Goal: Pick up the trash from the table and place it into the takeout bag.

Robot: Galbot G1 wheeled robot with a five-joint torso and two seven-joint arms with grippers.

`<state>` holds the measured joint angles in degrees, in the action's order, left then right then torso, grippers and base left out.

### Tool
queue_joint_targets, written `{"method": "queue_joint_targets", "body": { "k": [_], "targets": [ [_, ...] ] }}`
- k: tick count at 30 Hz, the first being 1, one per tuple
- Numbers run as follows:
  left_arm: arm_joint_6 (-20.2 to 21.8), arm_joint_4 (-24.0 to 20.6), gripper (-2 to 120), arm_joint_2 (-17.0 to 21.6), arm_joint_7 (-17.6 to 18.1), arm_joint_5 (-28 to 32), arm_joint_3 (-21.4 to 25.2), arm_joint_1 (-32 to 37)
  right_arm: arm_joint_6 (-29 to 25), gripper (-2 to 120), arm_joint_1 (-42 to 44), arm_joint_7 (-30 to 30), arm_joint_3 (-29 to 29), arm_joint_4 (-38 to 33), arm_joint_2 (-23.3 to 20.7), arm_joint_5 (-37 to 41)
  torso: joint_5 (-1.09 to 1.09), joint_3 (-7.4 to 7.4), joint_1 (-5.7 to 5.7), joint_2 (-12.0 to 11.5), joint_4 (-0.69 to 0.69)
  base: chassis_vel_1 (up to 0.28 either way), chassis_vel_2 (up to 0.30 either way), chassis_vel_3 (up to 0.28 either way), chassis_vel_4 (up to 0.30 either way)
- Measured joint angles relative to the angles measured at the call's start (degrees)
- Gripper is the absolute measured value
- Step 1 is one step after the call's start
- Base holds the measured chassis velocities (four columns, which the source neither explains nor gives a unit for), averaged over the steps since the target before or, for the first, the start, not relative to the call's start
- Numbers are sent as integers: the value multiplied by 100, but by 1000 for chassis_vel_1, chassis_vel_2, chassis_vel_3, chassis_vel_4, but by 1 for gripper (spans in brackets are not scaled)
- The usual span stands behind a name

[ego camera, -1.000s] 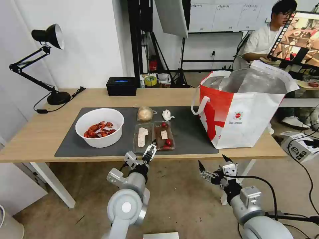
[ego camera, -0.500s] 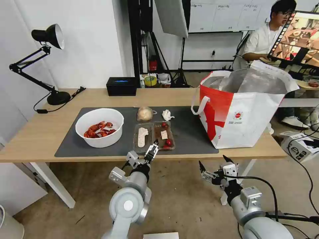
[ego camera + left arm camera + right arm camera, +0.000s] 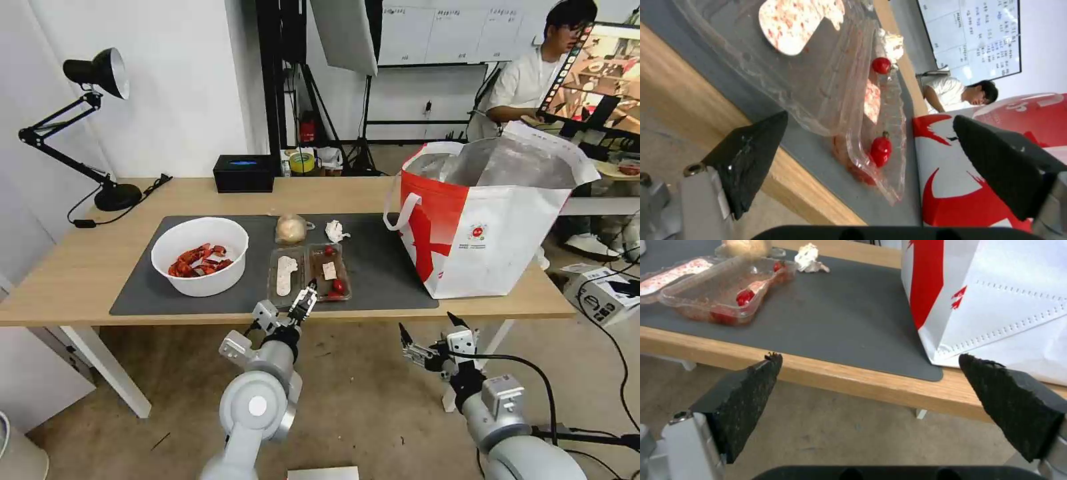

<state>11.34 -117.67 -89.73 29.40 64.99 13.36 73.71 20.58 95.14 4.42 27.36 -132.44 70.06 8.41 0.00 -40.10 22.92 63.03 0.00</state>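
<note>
Trash, four items, all lying on the dark grey mat [image 3: 380, 267] that covers the middle of the tabletop [image 3: 67, 267]; none yet in the takeout bag [image 3: 487, 227].

Item one: white bowl of crayfish shells [image 3: 200, 255], at the mat's left end, well apart from both grippers.
Item two: clear two-part tray [image 3: 308, 273], at the mat's near edge, holding pale scraps and small red pieces; its position at the rim of the mat makes it the easiest first reach from below.
Item three: small clear bag with beige lump [image 3: 291, 229], just behind the tray.
Item four: crumpled tissue [image 3: 335, 231], beside the lump bag, toward the tote.

Takeout bag: upright at the right end of the tabletop, mouth spread wide and foil lining exposed, so it appears ready to receive drops from above.

Left gripper [image 3: 304, 305]: at the near edge of the tabletop, directly before the tray; fingers spread and holding nothing. In the left wrist view the tray [image 3: 849, 100] sits framed between the two dark pads [image 3: 751, 156], which suggests alignment for a grasp on its near rim.

Right gripper [image 3: 430, 333]: just above tabletop level, in front of the tote, fingers wide apart and unloaded; apparently waiting.

Unrelated: black box [image 3: 243, 173] and desk lamp [image 3: 93, 127] at the rear.
</note>
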Motion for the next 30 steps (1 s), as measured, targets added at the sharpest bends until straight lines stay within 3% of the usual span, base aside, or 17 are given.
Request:
{"method": "queue_joint_targets", "body": {
  "k": [19, 30],
  "targets": [
    [-40, -90, 100, 107, -27, 187, 154, -229, 0, 100, -45, -1, -41, 65, 16, -16, 0, 0, 0, 0, 0, 0, 0, 0, 0],
    [-44, -209, 100, 499, -27, 485, 229, -513, 0, 100, -19, -7, -46, 39, -2, -35, 0, 0, 0, 0, 0, 0, 0, 0, 0]
  ]
}}
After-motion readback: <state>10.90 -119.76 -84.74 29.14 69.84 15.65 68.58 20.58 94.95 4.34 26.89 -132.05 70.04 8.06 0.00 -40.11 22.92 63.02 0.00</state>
